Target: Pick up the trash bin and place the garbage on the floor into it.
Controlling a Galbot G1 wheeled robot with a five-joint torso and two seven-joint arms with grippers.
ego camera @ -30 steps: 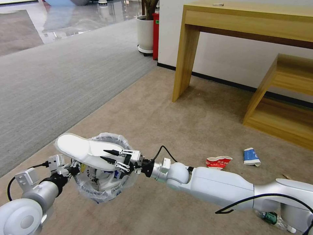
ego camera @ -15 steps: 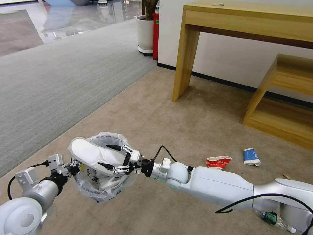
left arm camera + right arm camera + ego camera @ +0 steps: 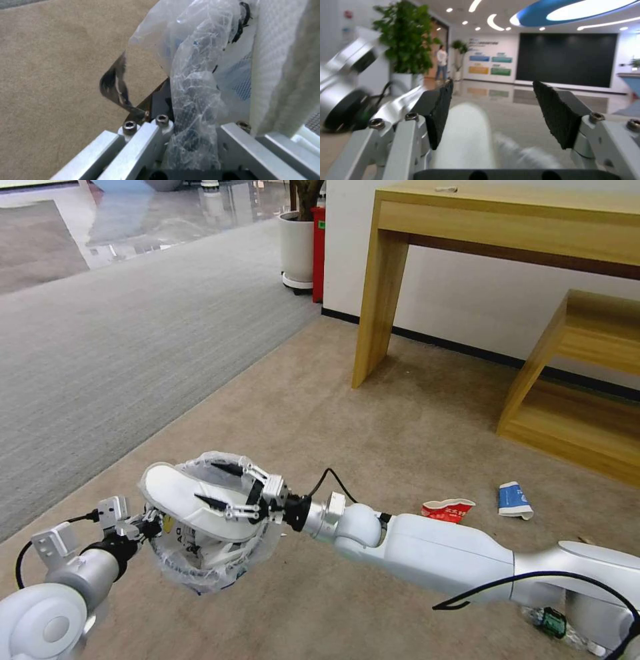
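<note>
Beige floor [image 3: 373, 400] lies below my raised bin [image 3: 200, 573]; left gripper [image 3: 186, 140] pinches its rim. Right gripper [image 3: 223, 488] hangs spread above the bin; slipper [image 3: 177, 497] lies across it. Red cup [image 3: 447, 510] and blue cup [image 3: 515, 500], well right, remain.

We are looking at the beige floor [image 3: 373, 400], where a crushed red cup [image 3: 447, 510] and a crushed blue cup [image 3: 515, 500] are lying near each other beside the low wooden shelf [image 3: 573, 427]; a green-label bottle [image 3: 557, 625] is lying partly hidden under our right arm
</note>
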